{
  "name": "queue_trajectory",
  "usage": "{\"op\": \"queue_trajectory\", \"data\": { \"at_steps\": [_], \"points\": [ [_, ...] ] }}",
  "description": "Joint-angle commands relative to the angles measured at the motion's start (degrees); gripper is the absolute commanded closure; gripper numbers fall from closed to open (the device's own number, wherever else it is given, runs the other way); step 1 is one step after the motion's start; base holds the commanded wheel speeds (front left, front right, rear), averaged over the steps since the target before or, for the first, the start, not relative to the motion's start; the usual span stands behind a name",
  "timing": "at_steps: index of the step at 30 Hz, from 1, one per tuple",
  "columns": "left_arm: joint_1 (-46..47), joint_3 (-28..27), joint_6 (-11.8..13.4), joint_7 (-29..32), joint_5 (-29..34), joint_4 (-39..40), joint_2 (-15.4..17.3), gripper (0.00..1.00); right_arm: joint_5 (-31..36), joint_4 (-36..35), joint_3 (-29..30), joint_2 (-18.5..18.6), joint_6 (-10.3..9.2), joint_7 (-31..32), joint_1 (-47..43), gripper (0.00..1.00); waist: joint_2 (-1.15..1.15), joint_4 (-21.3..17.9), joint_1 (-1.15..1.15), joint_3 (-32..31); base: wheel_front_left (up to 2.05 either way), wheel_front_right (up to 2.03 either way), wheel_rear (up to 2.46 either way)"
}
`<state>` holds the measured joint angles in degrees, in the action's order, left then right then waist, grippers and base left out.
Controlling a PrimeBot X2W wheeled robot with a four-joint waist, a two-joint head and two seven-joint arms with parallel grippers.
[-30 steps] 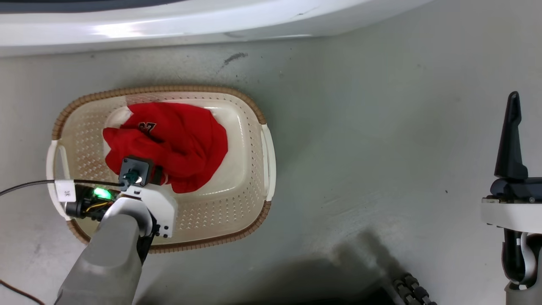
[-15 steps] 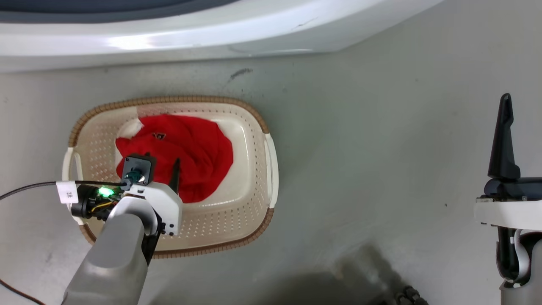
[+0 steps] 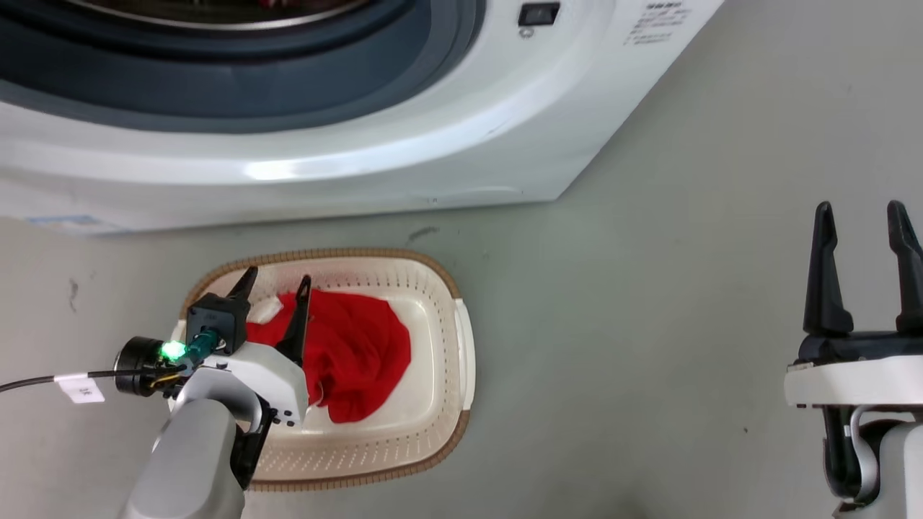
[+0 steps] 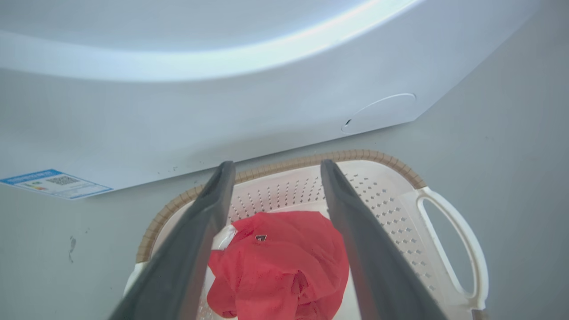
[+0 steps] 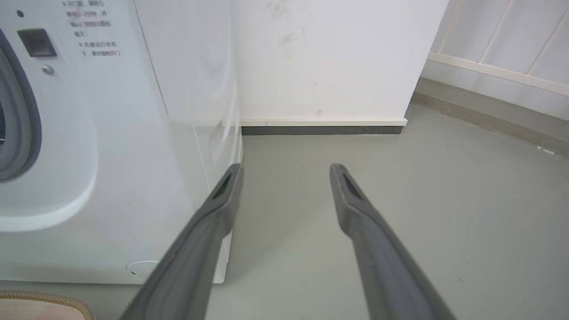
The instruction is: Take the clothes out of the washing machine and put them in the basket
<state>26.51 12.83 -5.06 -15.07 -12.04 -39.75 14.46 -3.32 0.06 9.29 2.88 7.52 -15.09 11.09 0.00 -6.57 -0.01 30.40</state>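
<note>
Red clothes (image 3: 360, 353) lie bunched in the cream basket (image 3: 433, 404) on the floor, before the white washing machine (image 3: 404, 144). Its grey-rimmed port (image 3: 238, 79) shows along the top of the head view. My left gripper (image 3: 276, 277) hangs open above the basket's left part, with nothing between its fingers. The left wrist view looks down past its gripper (image 4: 273, 165) at the clothes (image 4: 284, 266) and the basket (image 4: 391, 195). My right gripper (image 3: 862, 209) stands open and empty at the right, over bare floor. In its own view the right gripper (image 5: 286, 166) points past the washing machine (image 5: 106, 146).
A black cable (image 3: 36, 380) with a white tag trails from my left wrist. A white wall with a dark skirting (image 5: 322, 130) stands behind the washing machine. Grey floor (image 3: 649, 324) stretches to the right of the basket.
The head camera has tilted up, bringing the washing machine's port into view. My left gripper has risen off the clothes, both its fingers now showing apart. Both right fingers now show.
</note>
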Motion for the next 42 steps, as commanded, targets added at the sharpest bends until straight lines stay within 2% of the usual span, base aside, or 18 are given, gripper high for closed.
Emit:
{"op": "queue_trajectory", "data": {
  "at_steps": [1, 12, 19, 23, 29, 38, 42],
  "points": [
    [-1.75, -0.73, -0.37, -0.16, 0.91, 3.51, 0.63, 0.0, -0.44, 0.63, 0.01, -0.02, -0.06, -0.12, -1.2, 0.0, 0.0, -0.44, 0.01, -4.02, 0.0, 0.0, 0.0],
    [-4.87, -1.35, -1.05, -0.16, 3.8, 12.77, 4.27, 0.0, -2.48, 2.61, -1.72, -0.02, -0.06, -0.12, -3.1, 0.0, 0.0, -3.36, 0.01, -9.64, 0.0, 0.0, 0.0],
    [-1.01, -2.08, -1.52, 2.5, 2.32, 14.3, 7.08, 0.0, -3.66, 2.51, -3.24, -0.02, -0.06, -0.12, -3.97, 0.0, 0.0, -6.71, 0.01, -9.66, 0.0, 0.0, 0.0],
    [3.65, -2.14, -1.87, 7.98, 1.89, 15.46, 10.33, 0.0, -4.43, 2.19, -4.02, -0.02, -0.06, -0.12, -3.71, 0.0, 0.0, -9.2, 0.01, -7.1, 0.0, 0.0, 0.0],
    [15.9, -0.48, -2.31, 19.89, -1.4, 15.61, 15.07, 0.0, -6.87, 1.72, -4.59, -0.03, -0.06, -0.12, -2.41, 0.0, 0.0, -12.64, 0.01, -0.54, 0.0, 0.0, 0.0],
    [38.32, 12.1, -2.33, 37.0, -4.53, 11.21, 25.7, 0.0, -10.32, 1.14, -7.54, -0.07, -0.06, -0.12, -0.69, 0.0, 0.0, -17.48, 0.01, 9.55, 0.0, 0.0, 0.0],
    [48.29, 15.27, -2.33, 43.47, -6.91, 7.22, 28.33, 0.0, -11.17, 0.46, -10.02, -0.04, -0.06, -0.12, -0.42, 0.0, 0.0, -19.76, 0.01, 12.91, 0.0, 0.0, 0.0]
  ]
}}
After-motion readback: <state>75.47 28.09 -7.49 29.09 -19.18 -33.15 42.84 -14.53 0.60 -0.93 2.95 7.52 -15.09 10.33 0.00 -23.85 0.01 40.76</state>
